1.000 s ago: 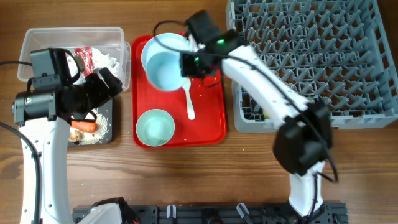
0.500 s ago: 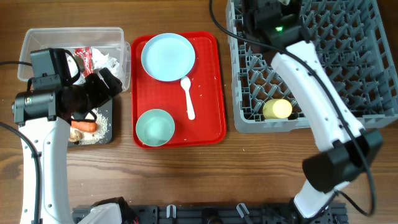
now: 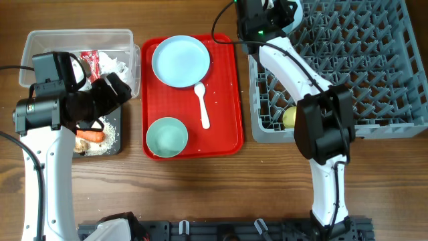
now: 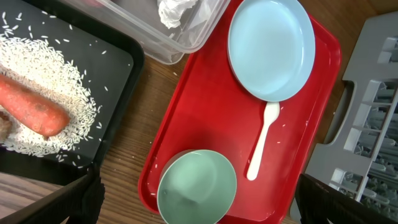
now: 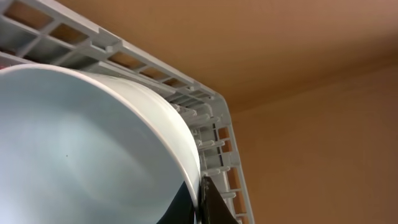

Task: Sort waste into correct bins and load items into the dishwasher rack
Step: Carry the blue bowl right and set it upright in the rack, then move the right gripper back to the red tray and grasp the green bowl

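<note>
A: Currently a pale blue bowl (image 5: 81,149) is pinched by its rim in the right gripper (image 5: 202,205) at the far left corner of the dishwasher rack (image 3: 348,67). It is judged light, rigid and slick; a rim grip suits it.

B: Containers noted?

A: Carrot (image 4: 31,109) and rice (image 4: 46,74) lie in the black tray (image 4: 121,118); crumpled paper (image 4: 177,9) in the clear tub (image 3: 73,40); plate (image 3: 180,61), spoon (image 3: 202,106) and second bowl (image 3: 166,136) on the red tray (image 3: 224,114); yellow cup (image 3: 289,118) in the rack. The left gripper (image 3: 110,94) is above the black tray; its fingers are fully open.
</note>
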You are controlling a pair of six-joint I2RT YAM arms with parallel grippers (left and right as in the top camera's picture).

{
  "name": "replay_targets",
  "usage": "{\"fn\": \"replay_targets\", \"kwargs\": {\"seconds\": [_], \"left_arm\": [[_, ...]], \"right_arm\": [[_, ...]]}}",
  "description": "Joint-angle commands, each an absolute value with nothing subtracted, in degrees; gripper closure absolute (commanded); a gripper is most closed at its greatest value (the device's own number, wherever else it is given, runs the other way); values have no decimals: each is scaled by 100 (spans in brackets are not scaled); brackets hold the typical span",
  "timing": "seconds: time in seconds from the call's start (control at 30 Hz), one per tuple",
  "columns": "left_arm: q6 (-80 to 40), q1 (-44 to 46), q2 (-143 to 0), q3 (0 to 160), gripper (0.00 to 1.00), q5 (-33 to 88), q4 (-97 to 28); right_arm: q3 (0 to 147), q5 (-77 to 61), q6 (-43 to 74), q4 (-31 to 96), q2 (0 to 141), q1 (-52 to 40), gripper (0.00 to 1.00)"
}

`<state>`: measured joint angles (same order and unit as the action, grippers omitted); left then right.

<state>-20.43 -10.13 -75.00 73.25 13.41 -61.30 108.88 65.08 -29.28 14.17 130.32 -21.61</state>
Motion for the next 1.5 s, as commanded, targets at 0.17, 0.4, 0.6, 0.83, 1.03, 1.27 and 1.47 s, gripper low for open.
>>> {"fn": "replay_targets", "kwargs": {"seconds": [0.17,0.4,0.6,0.83,1.03,1.27,1.47], "left_arm": [[-2012,-1031,-7474,7393,0,1347,-6117],[-2012,-1031,-7474,7393,0,1347,-6114],[-2012,-1031,-7474,7393,0,1347,-6114],[-2012,-1031,-7474,7393,0,1347,-6117],[-2012,-1031,-7474,7393,0,1347,-6114],[-2012,-1031,-7474,7393,0,1347,-6114],[-2012,-1031,-7474,7393,0,1347,-6114]], "right_arm": [[10912,6969,-2958,1363,13111,-1623,96],[10906,6445,-2056,2248,13117,-1625,96],[10906,6287,-1649,2775,13117,-1848,96],[10906,6250,-1973,3046,13117,-2346,81],[10906,6141,-2169,3100,13115,-2888,34],[10908,2993,-998,4235,12033,-3089,0],[10908,-701,-744,5448,10947,-3089,0]]}}
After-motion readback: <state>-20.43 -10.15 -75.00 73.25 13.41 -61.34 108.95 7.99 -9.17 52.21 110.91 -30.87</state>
